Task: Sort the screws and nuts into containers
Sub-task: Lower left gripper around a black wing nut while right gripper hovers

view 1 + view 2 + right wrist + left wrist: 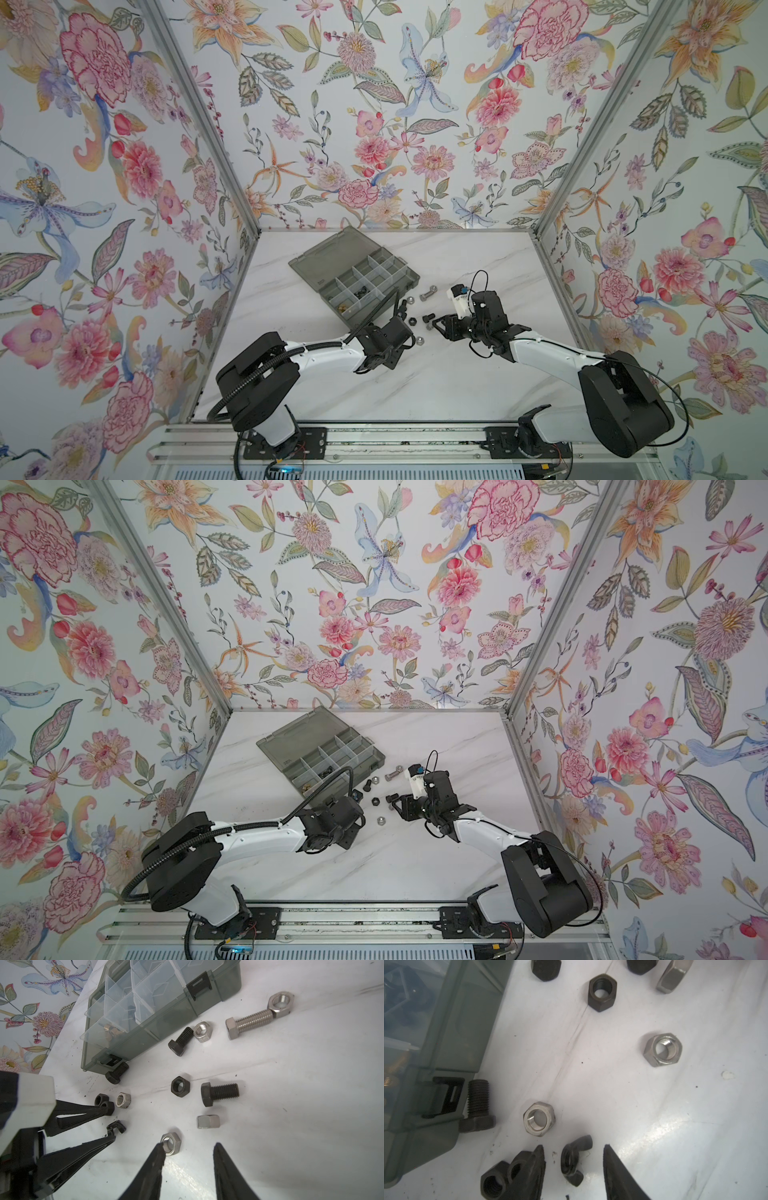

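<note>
The smoky-grey translucent plastic organizer box [316, 266] lies askew at the far middle of the white marble-patterned table [415, 386] with its lid flat open. Among its clear-divided compartments [145, 987], an end one holds brass-coloured pieces [111, 1029] and a neighbouring one holds dark pieces [361, 292]. The loose screws and nuts are scattered just off the box's latched long wall, in the tight space between the two arms. The left gripper [573, 1147] is partly open and straddles a small black wing nut [576, 1160]; table shows on either side of it, so nothing is clamped. A black hex nut [493, 1185] sits against the outside of one finger [529, 1169]. The right gripper [188, 1145] is also partly open and grips nothing, though a silver hex nut [171, 1144] lies below one fingertip [160, 1149]. The two grippers' tips are near each other. A short black hex-head bolt [478, 1105] lies against the box's latch, and a second silver hex nut [538, 1119] lies just beside the wing nut. Further out lie a second black hex nut [180, 1086], a black bolt [219, 1093] and a long silver hex-head bolt [249, 1020]. The tabletop toward the arm bases is open, and floral wall panels [124, 208] close three sides.
</note>
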